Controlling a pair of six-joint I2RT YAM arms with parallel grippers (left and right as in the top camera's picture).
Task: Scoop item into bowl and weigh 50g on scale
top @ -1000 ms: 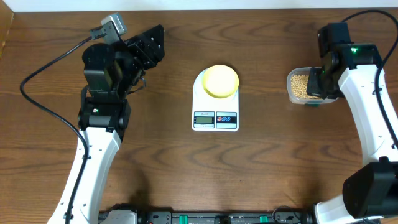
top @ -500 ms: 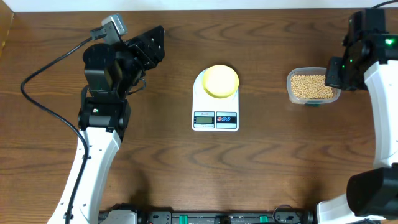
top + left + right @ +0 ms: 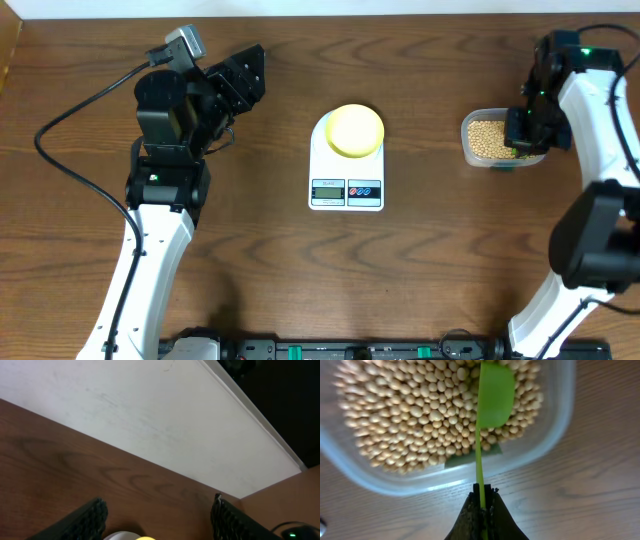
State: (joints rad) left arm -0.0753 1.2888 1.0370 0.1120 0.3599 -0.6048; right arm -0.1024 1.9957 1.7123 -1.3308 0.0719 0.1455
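The right gripper (image 3: 482, 497), clamped on the thin handle of a green scoop (image 3: 495, 395), holds the blade over the beans (image 3: 410, 420) just ahead of it in a clear container (image 3: 370, 480). Mid-table, the yellow bowl (image 3: 355, 130) sits on the scale (image 3: 346, 192). The left gripper (image 3: 159, 516) hangs with jaws apart.

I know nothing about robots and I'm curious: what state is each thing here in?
left claw: open, empty
right claw: shut on green spoon
green spoon: scoop end over beans
clear container: lidless, holds beans
yellow bowl: on scale, looks empty
scale: display unreadable
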